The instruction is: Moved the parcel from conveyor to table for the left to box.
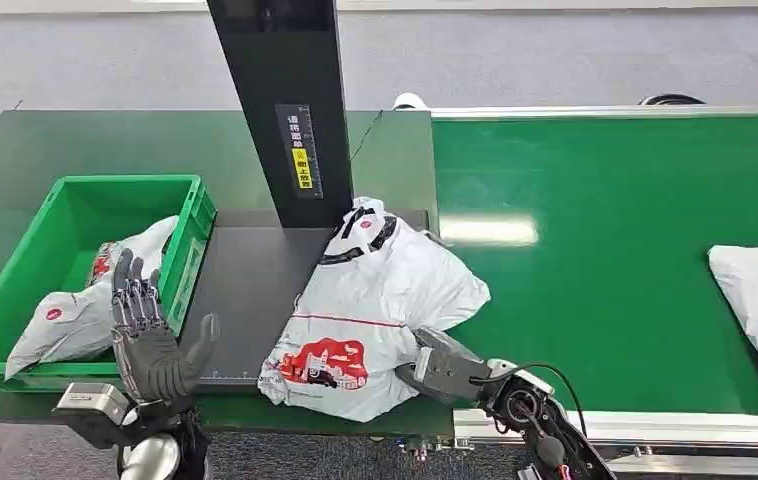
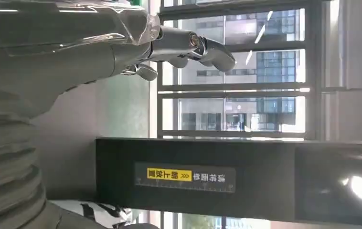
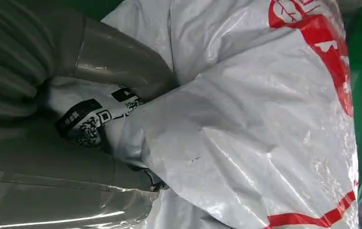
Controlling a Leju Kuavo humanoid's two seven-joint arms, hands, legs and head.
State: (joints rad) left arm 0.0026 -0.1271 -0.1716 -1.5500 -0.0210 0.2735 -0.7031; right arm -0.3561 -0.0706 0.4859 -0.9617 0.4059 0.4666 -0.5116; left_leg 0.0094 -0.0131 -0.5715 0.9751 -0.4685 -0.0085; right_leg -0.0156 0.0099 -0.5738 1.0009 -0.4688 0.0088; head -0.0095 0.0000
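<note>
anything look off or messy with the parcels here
Nothing is torn or spilled. The white parcel held by the right robot hand is crumpled and lies askew, straddling the black platform and the conveyor belt.

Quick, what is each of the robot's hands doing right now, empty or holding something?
Left hand: open, fingers spread, holding nothing, raised beside the green bin.
Right hand: gripping the white parcel at its edge.
</note>
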